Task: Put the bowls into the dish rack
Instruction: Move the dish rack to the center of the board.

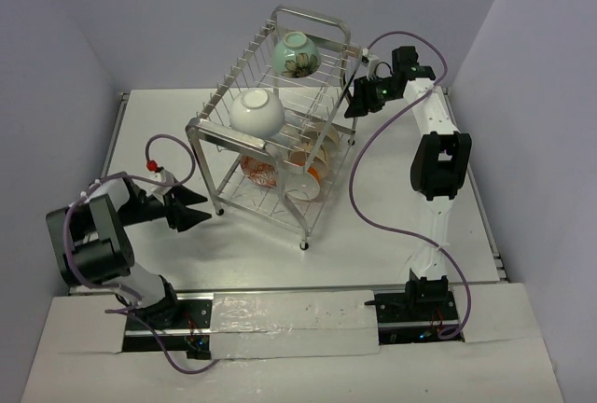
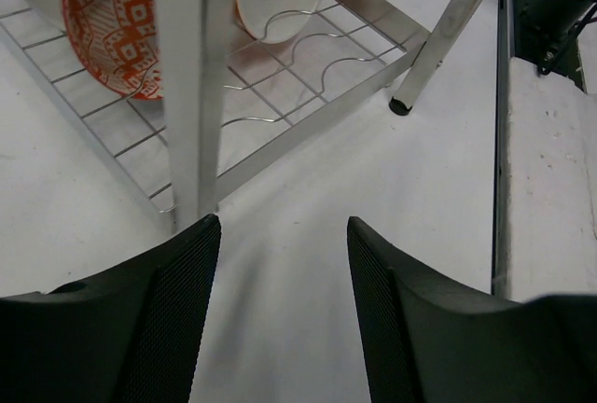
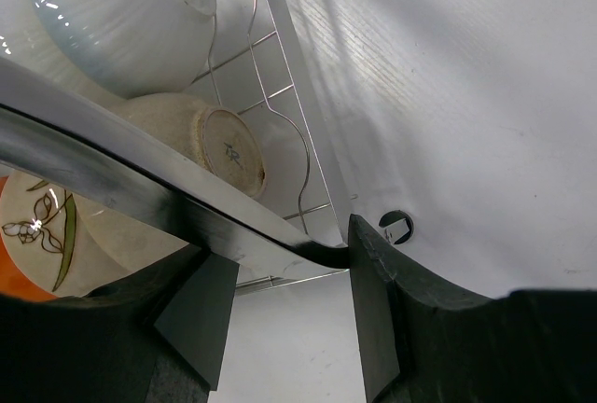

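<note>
Currently the dish rack [image 1: 311, 17] stands mid-table, turned at an angle, with two wire tiers on a stiff metal frame. I judge it rigid and fairly light, liable to skid on the smooth table [image 1: 261, 263] if pushed. Take hold only at the frame bars or loop handles, never at the thin slotted wires.

Every bowl I can see sits in the rack. On the upper tier, the mint green bowl [image 1: 297, 54] lies at the far end and a white bowl [image 1: 256, 112] at the near left end. On the lower tier, the orange-red patterned bowl [image 2: 112, 20] leans on edge near the left, with a ribbed white bowl [image 3: 103, 20] and a beige bowl [image 3: 187, 142] toward the right. I judge these bowls hard, glazed and slippery, moderately heavy, and liable to chip against metal. Grip at the rim, one finger inside and one outside.

My left pincer [image 2: 280, 226] is released and holds nothing. It sits low, just beside the rack's near left leg.

My right pincer [image 3: 280, 254] is at the rack's far right side, its jaws apart. A frame bar crosses the gap and is clamped between the fingers.

Markings: a flower on the mint bowl and a leaf motif on a cream bowl. The small mark on the beige bowl's foot is unreadable.
</note>
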You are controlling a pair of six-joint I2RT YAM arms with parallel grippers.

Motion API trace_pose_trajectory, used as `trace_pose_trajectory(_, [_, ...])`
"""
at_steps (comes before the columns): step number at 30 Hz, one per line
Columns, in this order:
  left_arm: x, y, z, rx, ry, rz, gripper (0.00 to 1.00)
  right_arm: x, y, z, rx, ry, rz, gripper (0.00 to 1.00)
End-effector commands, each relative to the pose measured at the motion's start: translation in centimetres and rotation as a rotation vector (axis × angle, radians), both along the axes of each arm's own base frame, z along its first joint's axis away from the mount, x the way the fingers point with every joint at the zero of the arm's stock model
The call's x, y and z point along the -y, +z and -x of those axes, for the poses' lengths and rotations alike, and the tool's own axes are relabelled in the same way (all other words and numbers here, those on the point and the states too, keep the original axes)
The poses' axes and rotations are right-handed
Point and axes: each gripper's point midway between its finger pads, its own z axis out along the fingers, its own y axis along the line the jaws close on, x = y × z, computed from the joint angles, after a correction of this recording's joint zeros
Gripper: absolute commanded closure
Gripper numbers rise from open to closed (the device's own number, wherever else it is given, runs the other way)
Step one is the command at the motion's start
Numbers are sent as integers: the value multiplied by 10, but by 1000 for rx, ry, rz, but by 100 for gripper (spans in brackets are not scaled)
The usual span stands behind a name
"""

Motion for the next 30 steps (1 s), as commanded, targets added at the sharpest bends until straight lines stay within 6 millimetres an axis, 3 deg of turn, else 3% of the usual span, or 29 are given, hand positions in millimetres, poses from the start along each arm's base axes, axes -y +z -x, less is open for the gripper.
trace_pose_trajectory(1, [-6, 31, -27, 117, 103, 141, 39, 6, 0, -3, -63, -95, 3, 100])
trace_pose_trajectory(5, [-6, 22, -29, 137, 116, 149, 39, 9, -1, -2, -59, -96, 18, 100])
trace_pose_trajectory(12, [-21, 30, -48, 163, 171, 175, 42, 5, -2, -3, -61, -90, 19, 100])
trace_pose_trajectory(15, [-47, 33, -65, 168, 234, 165, 41, 4, -3, -1, -64, -88, 28, 100])
trace_pose_trajectory(20, [-99, 19, -85, 57, 319, 143, 42, 3, -1, 0, -61, -89, 26, 100])
trace_pose_trajectory(23, [-112, 19, -87, 15, 346, 144, 43, 7, -1, 2, -63, -112, 38, 100])
trace_pose_trajectory(30, [-105, 33, -75, 44, 321, 86, 42, 12, -3, 14, -74, -118, 69, 100])
